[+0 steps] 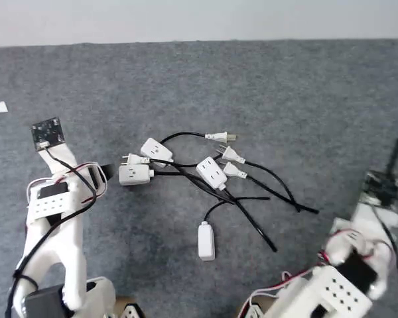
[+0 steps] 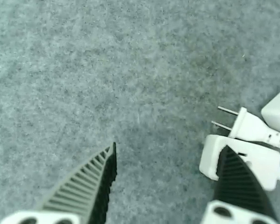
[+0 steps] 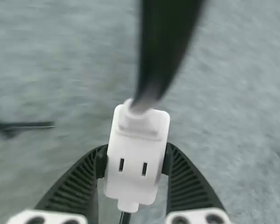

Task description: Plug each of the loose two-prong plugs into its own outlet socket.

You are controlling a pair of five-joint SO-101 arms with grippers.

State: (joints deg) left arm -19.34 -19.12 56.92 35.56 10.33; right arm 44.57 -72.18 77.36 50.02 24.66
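Socket (image 3: 136,161) was pinched tight in the right gripper (image 3: 135,154), its black cord (image 3: 161,51) running off away from the fingers. Mid-table, a second socket (image 1: 136,174) lay with a loose plug (image 1: 134,159) just beside it at twelve o'clock. At its nine o'clock the left gripper (image 2: 169,154) hung spread wide, one finger (image 2: 240,182) over that socket, grey carpet (image 1: 285,86) beneath.

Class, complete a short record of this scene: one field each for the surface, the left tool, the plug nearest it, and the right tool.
Surface: grey carpet
Left tool: open, one finger at a white outlet socket
Nearest plug: two-prong plug, prongs bare, not inserted
Right tool: shut on a second outlet socket with a black cord
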